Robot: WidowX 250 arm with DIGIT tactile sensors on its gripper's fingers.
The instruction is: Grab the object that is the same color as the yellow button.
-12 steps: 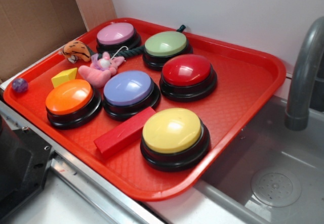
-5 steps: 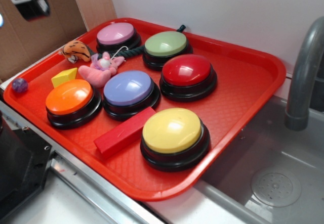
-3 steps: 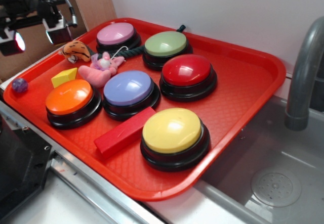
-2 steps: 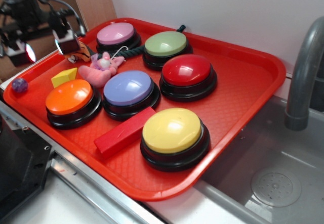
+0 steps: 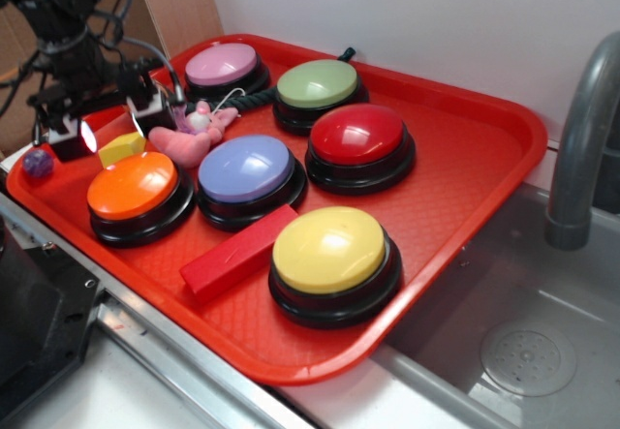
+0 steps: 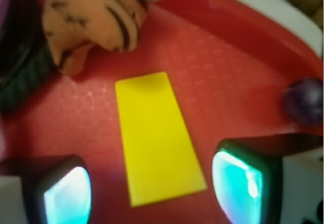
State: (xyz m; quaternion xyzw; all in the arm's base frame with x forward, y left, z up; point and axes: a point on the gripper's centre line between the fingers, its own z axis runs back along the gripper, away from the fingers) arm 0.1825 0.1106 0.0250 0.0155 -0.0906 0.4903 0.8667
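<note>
My gripper (image 5: 108,129) hangs over the left end of the red tray (image 5: 465,206), fingers spread wide apart, gripping nothing. Exterior view: one finger pad (image 5: 71,140) sits left of the yellow wedge block (image 5: 120,147), the other to its right, near the pink plush toy (image 5: 192,131).

Wrist view: the yellow wedge block (image 6: 156,137) lies flat on the tray floor (image 6: 223,77), between my two finger pads (image 6: 67,192), which show at the lower corners of the frame. Neither pad touches it; red tray shows on both sides of the block. Whether the pads have reached the block's level, I cannot tell.

Neighbours of the block: a striped tiger plush (image 6: 93,21) just beyond its far end, a small purple ball (image 6: 305,101) off to one side by the tray rim, and the orange button (image 5: 134,192) just in front of it in the exterior view.

The yellow button (image 5: 331,260) stands at the near edge of the tray, well apart from the block, with the long red block (image 5: 238,252) touching its left side.
</note>
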